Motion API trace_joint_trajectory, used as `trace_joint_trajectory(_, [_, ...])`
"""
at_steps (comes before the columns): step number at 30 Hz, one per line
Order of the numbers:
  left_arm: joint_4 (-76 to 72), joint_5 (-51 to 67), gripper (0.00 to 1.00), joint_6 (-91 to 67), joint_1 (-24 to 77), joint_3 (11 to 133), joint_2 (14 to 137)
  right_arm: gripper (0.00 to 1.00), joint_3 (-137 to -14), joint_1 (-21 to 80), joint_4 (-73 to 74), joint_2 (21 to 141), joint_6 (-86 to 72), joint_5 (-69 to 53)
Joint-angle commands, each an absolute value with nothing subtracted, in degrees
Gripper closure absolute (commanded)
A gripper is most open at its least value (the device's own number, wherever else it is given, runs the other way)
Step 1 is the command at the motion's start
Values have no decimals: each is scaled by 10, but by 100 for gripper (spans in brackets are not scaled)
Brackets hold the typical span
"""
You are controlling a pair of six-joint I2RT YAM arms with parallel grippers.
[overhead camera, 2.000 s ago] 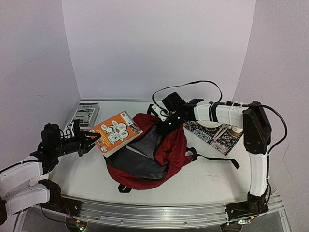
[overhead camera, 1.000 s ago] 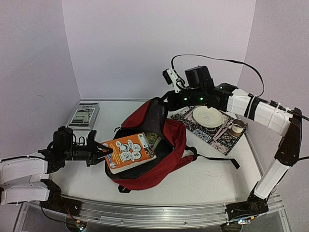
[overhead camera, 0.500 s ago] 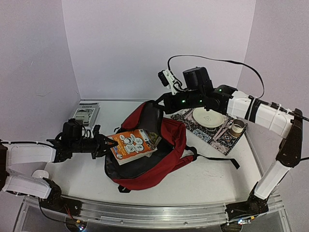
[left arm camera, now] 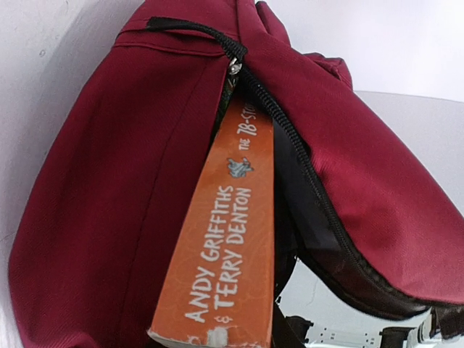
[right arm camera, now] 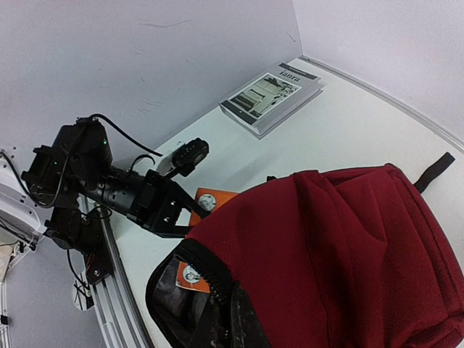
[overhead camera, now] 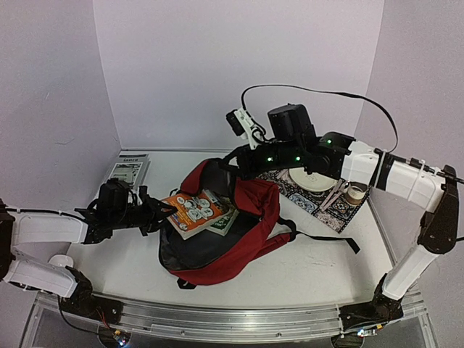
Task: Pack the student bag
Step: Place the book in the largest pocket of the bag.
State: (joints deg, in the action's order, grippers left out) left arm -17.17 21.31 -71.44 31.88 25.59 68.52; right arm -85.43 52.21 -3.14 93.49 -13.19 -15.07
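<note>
The student bag [overhead camera: 254, 225], dark red with a grey lining, lies in the middle of the table with its mouth held open. My right gripper [overhead camera: 238, 161] is shut on the bag's upper zipper edge [right arm camera: 217, 290] and holds that flap up. My left gripper [overhead camera: 161, 214] is shut on an orange book [overhead camera: 191, 211], whose far end lies inside the bag's mouth. In the left wrist view the book's spine [left arm camera: 225, 239] runs into the zipper gap of the bag [left arm camera: 101, 188]. A green book [overhead camera: 223, 222] lies under it inside the bag.
A black-and-white book [overhead camera: 127, 172] lies at the back left. A patterned mat [overhead camera: 328, 206] at the right carries a white plate [overhead camera: 312, 176] and a cup [overhead camera: 355, 193]. A black strap [overhead camera: 328, 239] trails right from the bag.
My left gripper has carried the orange book right and deeper into the bag's mouth. My right gripper has shifted left, still holding the flap up.
</note>
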Motion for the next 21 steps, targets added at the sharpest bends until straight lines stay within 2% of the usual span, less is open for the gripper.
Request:
trace_joint_trajectory(1, [-309,140,100,-741,353,306,730,100,-861,545,-94,911,-142,-171])
trace_joint_trajectory(9, [-409,38,100,-787,410,332,826,100,-871,570,-106,933,-150,-177])
trace_joint_trajectory(18, [-437,-105,100,-812,467,402,936,100,-865,579,-130,951,-166,-184])
trace_joint_trajectory(21, [-444,-116,99,-824,470,419,969,100,-864,581,-135,956,-169,-184])
